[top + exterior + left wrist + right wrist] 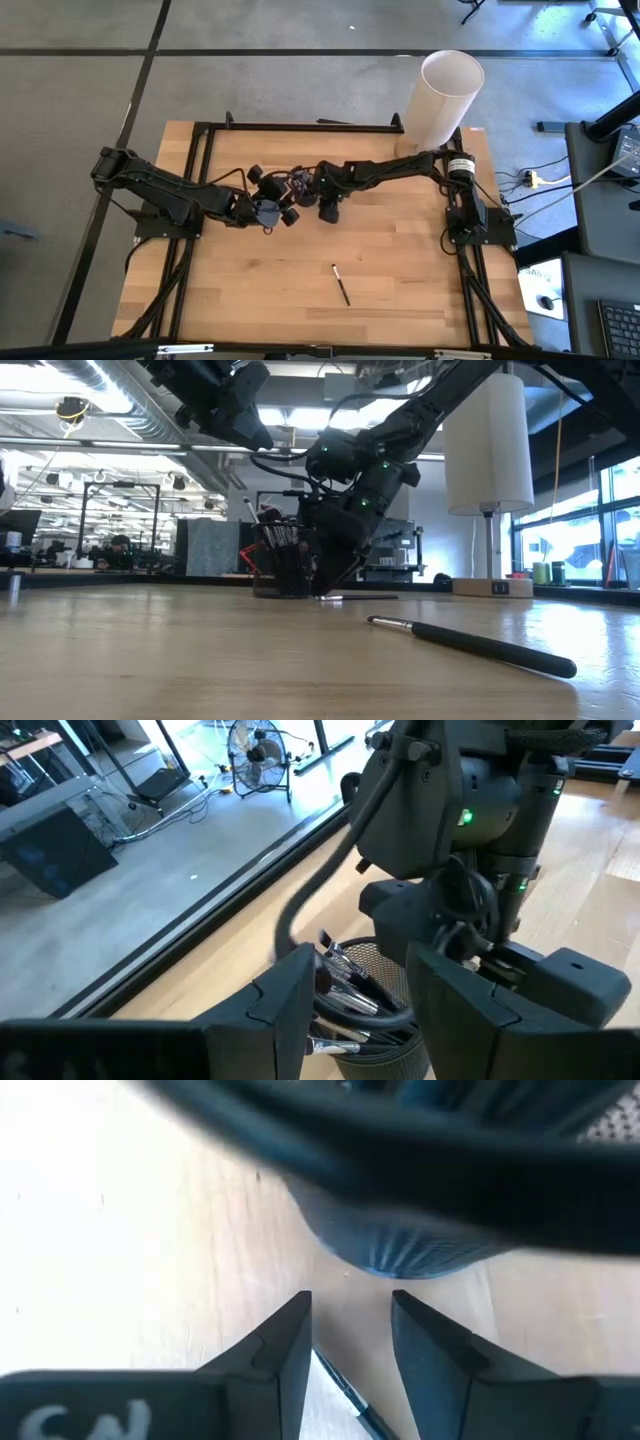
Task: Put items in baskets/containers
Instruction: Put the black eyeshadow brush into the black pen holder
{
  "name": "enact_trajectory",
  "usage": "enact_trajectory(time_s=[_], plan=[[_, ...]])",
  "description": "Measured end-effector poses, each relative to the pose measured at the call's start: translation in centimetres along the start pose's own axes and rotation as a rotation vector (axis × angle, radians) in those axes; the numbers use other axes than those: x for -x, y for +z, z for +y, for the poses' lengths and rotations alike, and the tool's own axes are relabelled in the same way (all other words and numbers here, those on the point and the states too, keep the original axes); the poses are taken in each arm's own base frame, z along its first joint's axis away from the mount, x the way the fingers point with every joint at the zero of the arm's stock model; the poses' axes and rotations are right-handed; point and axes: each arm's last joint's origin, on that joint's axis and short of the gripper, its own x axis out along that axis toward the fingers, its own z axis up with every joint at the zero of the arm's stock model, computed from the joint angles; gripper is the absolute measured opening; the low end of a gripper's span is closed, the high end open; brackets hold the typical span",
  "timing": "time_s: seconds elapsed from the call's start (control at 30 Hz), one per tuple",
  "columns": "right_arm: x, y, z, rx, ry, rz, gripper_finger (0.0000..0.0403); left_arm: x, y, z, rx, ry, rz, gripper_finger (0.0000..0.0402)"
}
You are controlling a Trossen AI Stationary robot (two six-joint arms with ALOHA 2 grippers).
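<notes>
both claws are meeting mid-counter [400,260]. my right claw [348,1342] is hanging low just beside the mesh cup [283,560], fingers spread, with a thin brush [352,1398] lying between them, not gripped. my left claw [360,995] is hovering spread above the cup, which is holding a bunch of brushes [345,985]. one more brush [341,284] is lying apart, nearer the counter's front edge.

Both arms crowd the mesh cup [296,186]; front tabletop [250,280] open, one brush [341,284].
</notes>
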Motion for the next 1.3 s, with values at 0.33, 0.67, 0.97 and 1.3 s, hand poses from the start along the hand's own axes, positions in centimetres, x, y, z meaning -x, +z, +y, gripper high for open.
enact_trajectory(time_s=[0.33,0.67,0.97,1.3], plan=[[0.2,-0.3,0.4,0.136,0.11,0.027,0.0144,0.0,0.0,0.0,0.0,-0.016,0.008,0.0155],[0.4,-0.8,1.0,0.222,0.205,0.063,0.0197,0.0,0.0,0.0,0.002,-0.017,0.008,0.0155],[0.3,-0.9,1.7,0.297,0.069,0.096,0.013,0.0,0.0,-0.1,0.015,-0.017,0.008,0.0155],[0.4,-1.7,2.2,0.354,-0.013,0.202,0.0008,0.0,0.0,-0.1,0.017,-0.017,0.008,0.0155]])
